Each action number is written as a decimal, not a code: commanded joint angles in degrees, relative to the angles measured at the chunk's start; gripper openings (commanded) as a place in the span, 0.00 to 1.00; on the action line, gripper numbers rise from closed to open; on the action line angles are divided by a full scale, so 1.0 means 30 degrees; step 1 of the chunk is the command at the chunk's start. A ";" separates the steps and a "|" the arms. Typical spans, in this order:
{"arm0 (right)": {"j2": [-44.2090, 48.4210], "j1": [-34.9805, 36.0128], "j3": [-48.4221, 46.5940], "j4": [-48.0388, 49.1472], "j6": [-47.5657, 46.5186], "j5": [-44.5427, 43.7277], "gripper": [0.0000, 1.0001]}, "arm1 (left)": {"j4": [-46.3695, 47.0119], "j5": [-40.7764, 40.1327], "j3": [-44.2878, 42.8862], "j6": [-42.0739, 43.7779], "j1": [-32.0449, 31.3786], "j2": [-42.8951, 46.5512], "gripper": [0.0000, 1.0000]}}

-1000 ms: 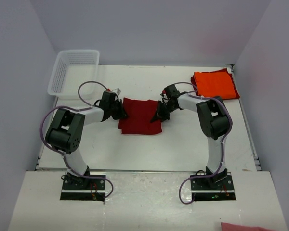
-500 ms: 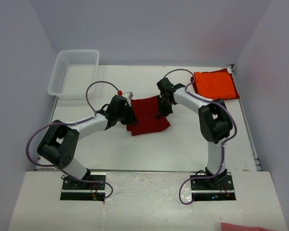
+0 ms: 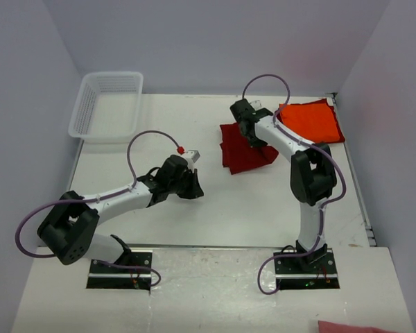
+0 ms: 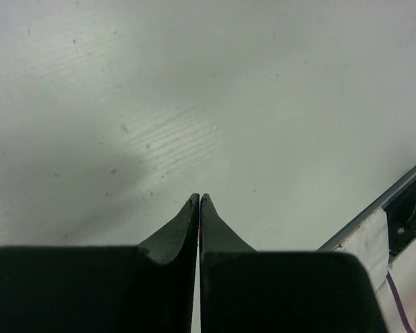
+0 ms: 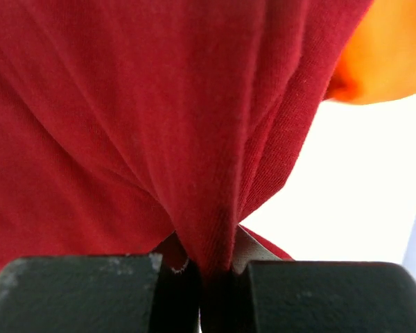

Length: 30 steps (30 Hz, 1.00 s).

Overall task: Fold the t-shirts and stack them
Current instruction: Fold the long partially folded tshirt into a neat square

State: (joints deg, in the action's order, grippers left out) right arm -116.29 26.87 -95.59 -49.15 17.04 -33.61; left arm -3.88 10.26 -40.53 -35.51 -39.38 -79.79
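My right gripper (image 3: 252, 133) was clamped on a bunched fold of the crimson t-shirt (image 3: 246, 151), which sat just left of the orange t-shirt (image 3: 310, 121) at the table's far right. My left gripper (image 3: 193, 187) was closed and empty. I judged the step to be stacking. The next move called for laying crimson squarely on orange, then releasing.

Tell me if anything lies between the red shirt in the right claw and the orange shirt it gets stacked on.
Nothing visible does. The red shirt, pinched in the right claw, is right beside the orange shirt; the arm's own forearm hides part of the gap.
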 commanded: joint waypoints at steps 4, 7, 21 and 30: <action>-0.0434 -0.0695 -0.2938 0.0093 -0.2541 -0.5319 0.00 | 0.0619 0.0329 0.0914 0.0116 -0.0264 0.0405 0.00; -0.0933 -0.1163 -0.4604 0.0093 -0.3509 -0.5788 0.00 | 0.0765 0.0621 0.1001 0.0322 -0.0293 0.0405 0.00; -0.0028 -0.1575 -0.5638 0.0414 -0.5150 -0.7754 0.00 | 0.1937 0.1062 0.1412 0.0761 -0.0264 -0.1000 0.00; -0.0347 -0.1955 -0.6689 0.0913 -0.6967 -0.8046 0.00 | 0.2348 0.1647 0.1441 0.0732 -0.0293 -0.1558 0.00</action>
State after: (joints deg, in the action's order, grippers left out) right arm -119.85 21.78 -111.66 -49.30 -0.86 -53.49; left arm 0.19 13.96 -36.67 -34.76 -40.05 -84.27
